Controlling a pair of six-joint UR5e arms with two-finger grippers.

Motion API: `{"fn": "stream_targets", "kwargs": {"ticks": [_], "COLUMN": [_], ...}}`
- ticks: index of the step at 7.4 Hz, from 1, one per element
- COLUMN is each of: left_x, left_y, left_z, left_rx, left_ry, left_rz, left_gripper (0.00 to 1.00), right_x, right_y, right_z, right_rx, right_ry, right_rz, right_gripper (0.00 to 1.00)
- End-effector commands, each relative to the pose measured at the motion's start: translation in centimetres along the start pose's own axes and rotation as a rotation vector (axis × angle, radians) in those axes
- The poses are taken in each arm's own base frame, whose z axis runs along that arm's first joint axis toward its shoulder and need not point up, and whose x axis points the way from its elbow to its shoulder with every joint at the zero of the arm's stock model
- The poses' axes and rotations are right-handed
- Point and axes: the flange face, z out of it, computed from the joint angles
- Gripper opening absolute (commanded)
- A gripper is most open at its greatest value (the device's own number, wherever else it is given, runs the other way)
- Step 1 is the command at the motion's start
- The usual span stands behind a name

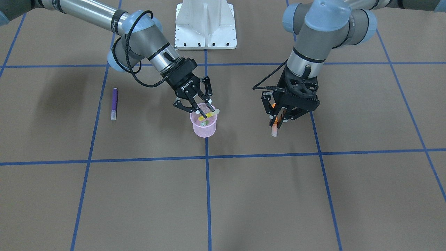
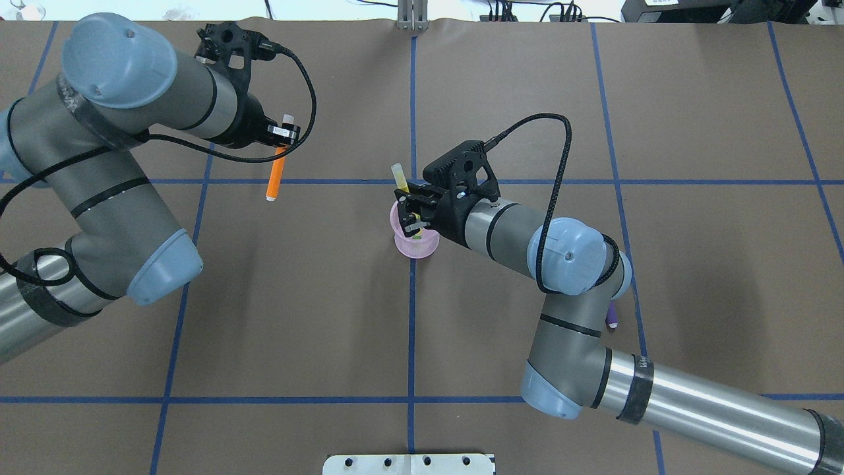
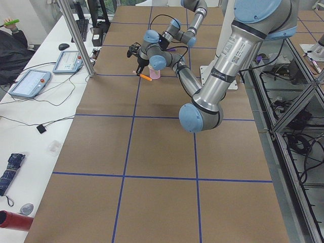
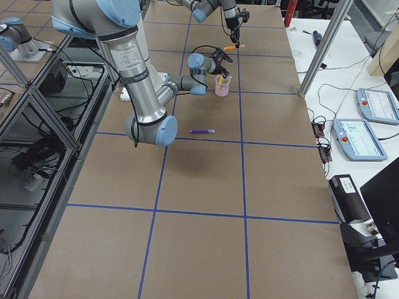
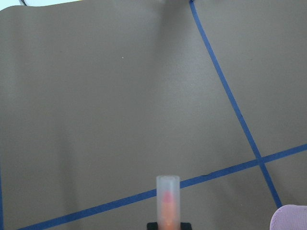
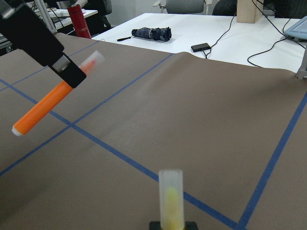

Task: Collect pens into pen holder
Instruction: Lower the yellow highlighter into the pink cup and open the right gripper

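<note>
The pink mesh pen holder [image 1: 204,130] [image 2: 420,248] stands upright near the table's middle. My right gripper [image 1: 204,108] [image 2: 412,214] hovers over its rim, letting go of a yellow-green pen [image 1: 211,113] [image 2: 398,177] [image 6: 171,201]. That pen is tilted, with its lower end inside the cup and its pale cap pointing away from me. My left gripper [image 1: 278,116] [image 2: 285,135] hangs above the table, apart from the cup, shut on an orange pen [image 1: 277,121] [image 2: 275,178] [image 6: 48,103] that slants down. A purple pen [image 1: 114,104] [image 4: 202,131] lies flat on the paper on my right side.
Blue tape lines [image 1: 206,157] split the brown paper into squares. The white base plate [image 1: 205,24] sits at the robot's side. In the overhead view my right arm's elbow [image 2: 570,257] hides most of the purple pen. A desk with tablets [image 4: 368,131] runs along the table's side across from the robot.
</note>
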Motion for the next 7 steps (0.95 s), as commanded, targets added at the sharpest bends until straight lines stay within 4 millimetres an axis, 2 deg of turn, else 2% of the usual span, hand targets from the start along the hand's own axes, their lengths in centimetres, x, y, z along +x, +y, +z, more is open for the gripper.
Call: {"fn": "stream_targets", "kwargs": {"ticks": [1,3,5,6,7], "left_x": [0.1,0.7,1.2,1.6,2.1], "left_y": [-0.2,-0.3,-1.2,-1.2,-1.3], "left_z": [-0.2,-1.6,-3.4,-3.7,-4.3], "left_rx": [0.005,0.051,0.185,0.201,0.211], "left_ry": [0.003,0.046,0.084,0.086,0.099], "left_rz": [0.001,0.019,0.037,0.039,0.041], "left_gripper": [0.0,0.0,0.0,0.0,0.0], "right_x": [-0.4,0.0,0.9,2.2,5.8], "right_y": [-0.5,-2.3,-7.1,-9.6,-11.7], "right_z": [0.0,-0.6,-4.2,-6.0,-7.1], "right_rx": [0.005,-0.022,-0.121,-0.165,-0.25], "right_ry": [-0.004,0.036,0.184,0.211,0.204], "right_rz": [0.005,0.003,-0.014,-0.004,0.039], "right_gripper": [0.91,0.91,0.95,0.97,0.97]}}
